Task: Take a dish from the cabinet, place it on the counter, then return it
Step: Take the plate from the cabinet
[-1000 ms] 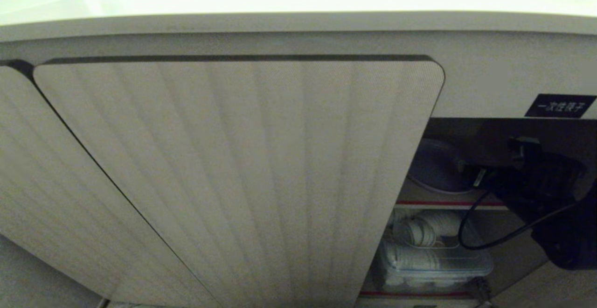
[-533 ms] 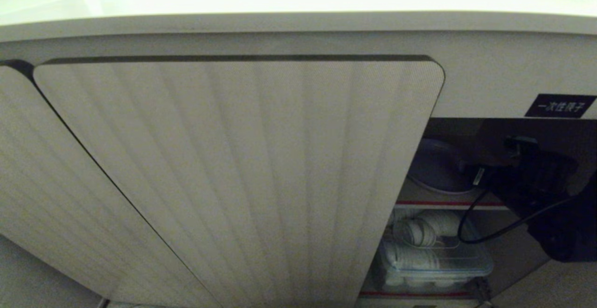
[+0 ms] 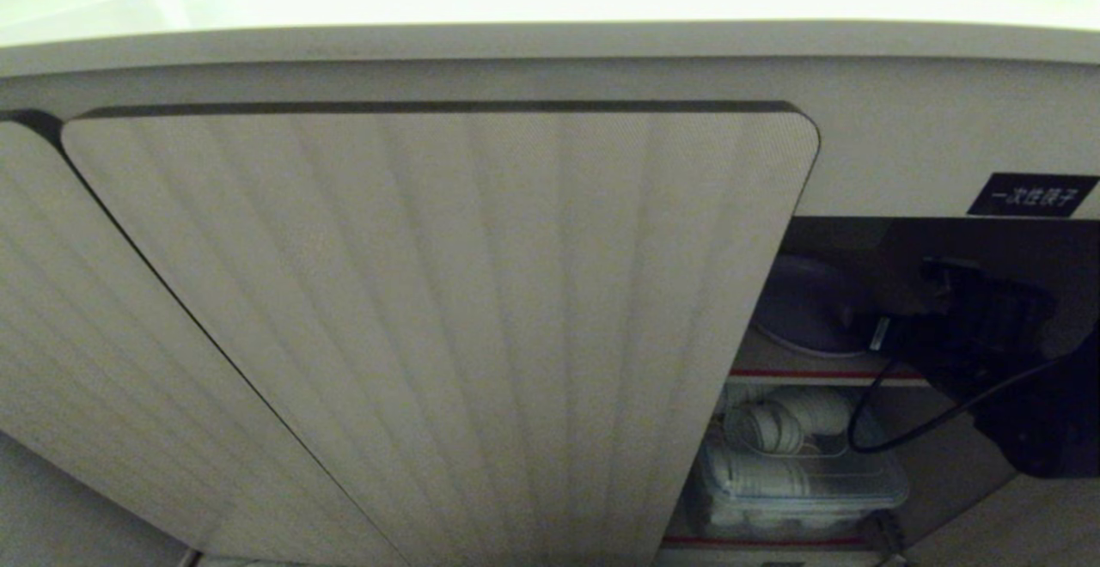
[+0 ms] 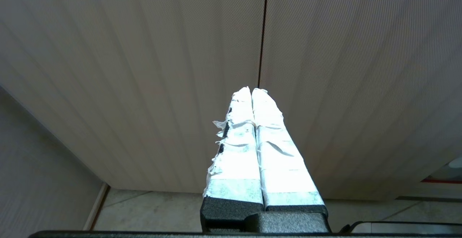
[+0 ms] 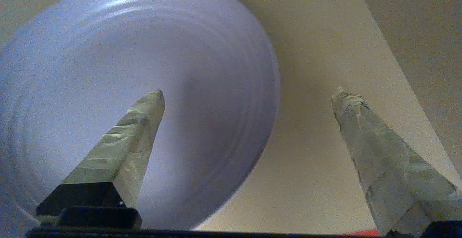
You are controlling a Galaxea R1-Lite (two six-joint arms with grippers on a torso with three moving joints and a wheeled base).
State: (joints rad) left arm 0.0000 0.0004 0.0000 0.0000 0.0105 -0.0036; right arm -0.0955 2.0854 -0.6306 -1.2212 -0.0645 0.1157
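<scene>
The dish [image 5: 144,50], a pale lavender plate with faint rings, lies on the cabinet's upper shelf [image 3: 816,373], which has a red edge. In the head view the dish [image 3: 803,305] shows inside the open right compartment, beside the ribbed cabinet door [image 3: 447,309]. My right gripper [image 5: 249,95] is open inside that compartment. One fingertip [image 5: 153,101] hangs over the plate and the other over bare shelf, so the plate's rim lies between them, with nothing gripped. The left gripper [image 4: 251,91] is shut and empty, facing the closed doors. The counter [image 3: 516,0] runs along the top.
On the lower shelf stands a clear plastic box [image 3: 799,481] with white items in it. A black label [image 3: 1031,195] sits above the opening. The right arm's black cable [image 3: 868,429] hangs in front of the shelves. Floor tiles [image 4: 151,209] show below the doors.
My right arm has lowered slightly inside the compartment. The dish and the left arm have not moved.
</scene>
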